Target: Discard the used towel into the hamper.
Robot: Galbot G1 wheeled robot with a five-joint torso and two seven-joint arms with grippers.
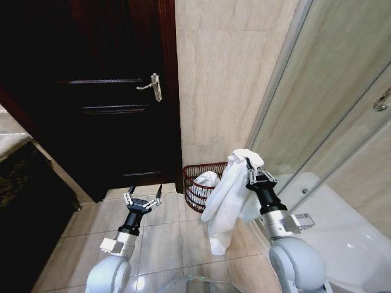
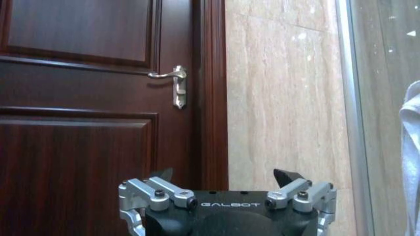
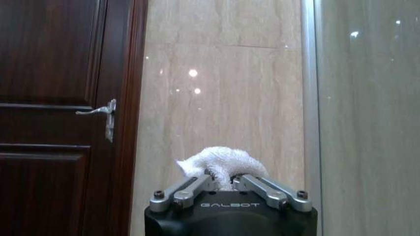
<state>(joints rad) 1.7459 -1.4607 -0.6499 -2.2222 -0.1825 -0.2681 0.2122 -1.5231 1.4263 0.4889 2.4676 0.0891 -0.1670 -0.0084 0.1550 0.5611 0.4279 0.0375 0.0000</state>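
A white towel (image 1: 227, 201) hangs long and limp from my right gripper (image 1: 249, 165), which is shut on its top end. In the right wrist view the towel's bunched top (image 3: 221, 162) pokes out between the closed fingers. The hamper (image 1: 200, 183), a small dark red-brown wire basket, stands on the floor against the tiled wall, just behind and left of the hanging towel, with another white cloth (image 1: 207, 179) inside. My left gripper (image 1: 143, 194) is held well above the floor tiles, open and holding nothing, left of the hamper; its spread fingertips (image 2: 286, 175) point at the door.
A dark wooden door (image 1: 110, 91) with a metal handle (image 1: 153, 85) stands closed behind the left arm. A beige tiled wall (image 1: 226, 73) rises behind the hamper. A glass shower panel (image 1: 330, 110) lines the right side. A dark cabinet (image 1: 24, 201) is at far left.
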